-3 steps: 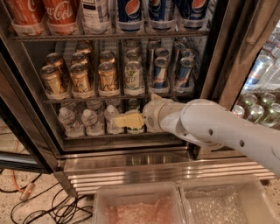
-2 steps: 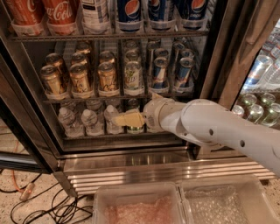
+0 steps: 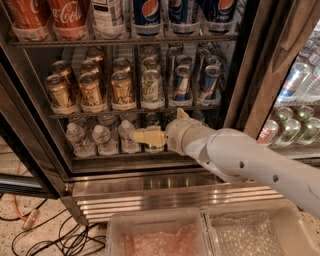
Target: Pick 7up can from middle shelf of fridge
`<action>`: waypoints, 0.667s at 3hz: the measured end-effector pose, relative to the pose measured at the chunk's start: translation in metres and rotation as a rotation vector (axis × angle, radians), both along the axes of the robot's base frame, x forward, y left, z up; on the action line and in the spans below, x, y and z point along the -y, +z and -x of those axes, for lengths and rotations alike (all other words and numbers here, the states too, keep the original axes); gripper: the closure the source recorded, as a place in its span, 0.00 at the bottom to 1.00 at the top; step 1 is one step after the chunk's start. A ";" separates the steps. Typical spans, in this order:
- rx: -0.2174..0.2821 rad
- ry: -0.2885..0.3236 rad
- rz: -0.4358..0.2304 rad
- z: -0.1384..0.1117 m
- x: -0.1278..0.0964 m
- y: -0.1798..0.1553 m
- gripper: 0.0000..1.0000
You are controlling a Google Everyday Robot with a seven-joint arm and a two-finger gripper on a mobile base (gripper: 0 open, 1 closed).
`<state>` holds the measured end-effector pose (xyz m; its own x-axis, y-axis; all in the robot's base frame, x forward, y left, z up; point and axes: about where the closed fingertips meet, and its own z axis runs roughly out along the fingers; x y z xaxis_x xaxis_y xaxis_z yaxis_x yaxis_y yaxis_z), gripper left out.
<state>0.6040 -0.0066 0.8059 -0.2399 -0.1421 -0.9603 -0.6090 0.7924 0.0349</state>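
Note:
The 7up can point(image 3: 151, 90), pale with green lettering, stands upright at the front of the middle shelf point(image 3: 100, 114) of the fridge point(image 3: 165, 192), between gold cans point(image 3: 122, 90) and slim blue-silver cans point(image 3: 181, 85). My gripper point(image 3: 146, 136) is tan, on a white arm point(image 3: 240, 157) that reaches in from the right. It is below the middle shelf, in front of the water bottle rack, and just below the 7up can. It holds nothing that I can see.
Coke cans point(image 3: 65, 17) and Pepsi cans point(image 3: 147, 15) fill the rack above. Small water bottles point(image 3: 102, 140) stand left of the gripper. A second cooler point(image 3: 295, 115) of cans is at right. Two clear bins point(image 3: 160, 235) sit below. Cables point(image 3: 45, 235) lie on the floor at left.

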 end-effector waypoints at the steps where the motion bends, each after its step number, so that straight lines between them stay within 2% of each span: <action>1: 0.057 -0.050 -0.100 -0.011 -0.020 -0.008 0.00; 2: 0.148 -0.101 -0.163 -0.024 -0.040 0.002 0.00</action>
